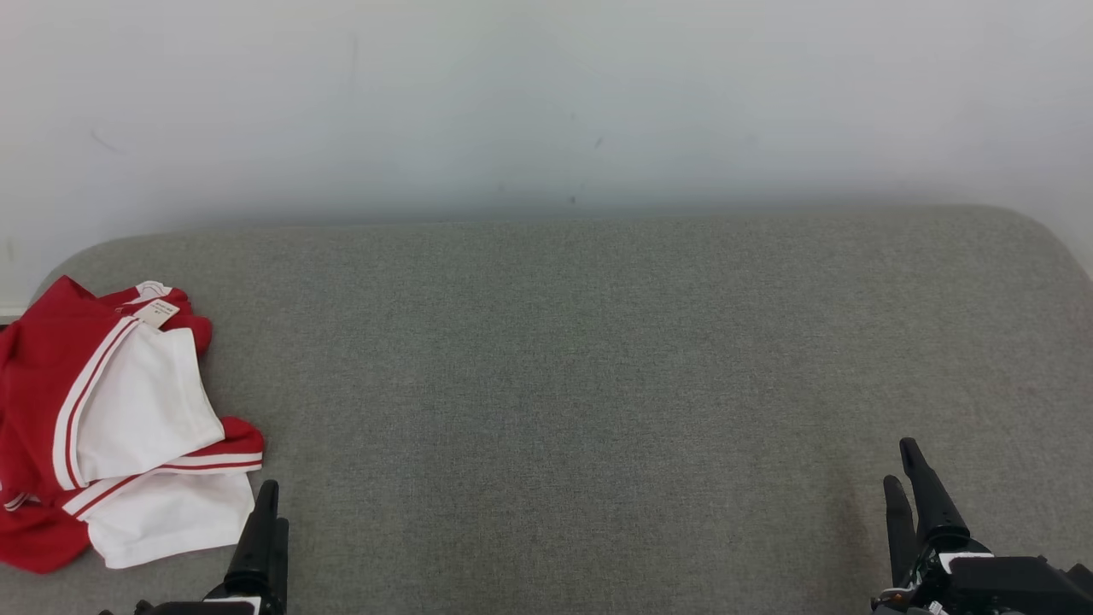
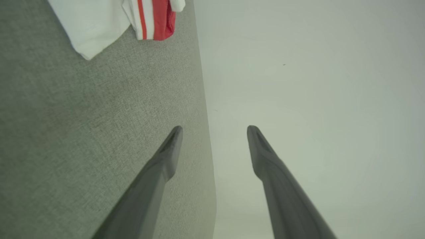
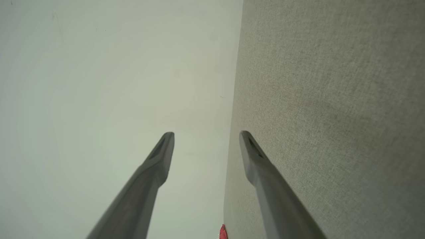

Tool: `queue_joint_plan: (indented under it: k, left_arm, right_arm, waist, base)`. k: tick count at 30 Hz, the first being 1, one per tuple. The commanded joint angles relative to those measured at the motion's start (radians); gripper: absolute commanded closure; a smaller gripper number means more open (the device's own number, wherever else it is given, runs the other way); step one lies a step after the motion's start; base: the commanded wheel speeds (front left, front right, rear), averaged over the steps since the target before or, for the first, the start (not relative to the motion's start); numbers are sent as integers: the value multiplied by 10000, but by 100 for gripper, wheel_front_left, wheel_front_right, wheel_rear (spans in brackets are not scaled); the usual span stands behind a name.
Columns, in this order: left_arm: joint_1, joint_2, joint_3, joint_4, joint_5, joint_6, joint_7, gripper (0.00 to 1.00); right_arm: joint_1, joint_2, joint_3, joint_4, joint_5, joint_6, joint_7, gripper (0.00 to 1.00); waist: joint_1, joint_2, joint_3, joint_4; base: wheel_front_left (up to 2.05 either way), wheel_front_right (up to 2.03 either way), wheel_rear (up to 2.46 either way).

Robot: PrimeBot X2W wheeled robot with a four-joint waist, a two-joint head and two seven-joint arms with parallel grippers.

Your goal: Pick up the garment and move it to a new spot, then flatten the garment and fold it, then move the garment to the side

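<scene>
Garment (image 1: 128, 427): red-and-white, rumpled heap, lower left of head view, on grey cushion (image 1: 598, 384). Left gripper (image 1: 273, 508) just beside its near hem, jaws wide, empty. Right gripper (image 1: 899, 463) lower right, well apart, wide, empty. Judged: nothing lifted, flattened or folded yet; every step remains.

Soft cloth garment (image 1: 111, 427); coarse woven grey cushion (image 1: 598, 384); smooth matt wall (image 1: 546, 102).

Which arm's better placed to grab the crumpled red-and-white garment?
Left. The left gripper sits open right beside the crumpled red-and-white garment at the left end of the grey fabric surface; the right gripper, also open, is far across at the right.
</scene>
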Motion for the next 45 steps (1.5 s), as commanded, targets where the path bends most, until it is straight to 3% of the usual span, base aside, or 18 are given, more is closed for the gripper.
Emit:
queue_joint_plan:
  k: [1, 14, 33, 45]
  left_arm:
    - [-252, 82, -65, -132, 340, -5, -114, 0]
    - [-275, 52, -20, -155, 3019, 0, -694, 0]
    - [-147, 71, -351, -491, 6573, 461, -1368, 0]
    - [-103, 83, -567, -547, 8576, 595, -1762, 0]
  right_arm:
    - [-72, -46, 16, -247, -265, -2, -120, 0]
    - [89, -61, 77, -529, -2650, -4, -694, 0]
    - [272, -79, 347, -607, -6652, -7, -1371, 0]
    - [331, -90, 446, -672, -8489, -9, -1757, 0]
  waist:
    - [0, 0, 3, 1]
    - [0, 0, 9, -20]
    - [0, 0, 23, -39]
    - [0, 0, 25, 6]
  base:
    - [0, 0, 0]
    - [0, 0, 0]
    - [0, 0, 0]
    - [0, 0, 0]
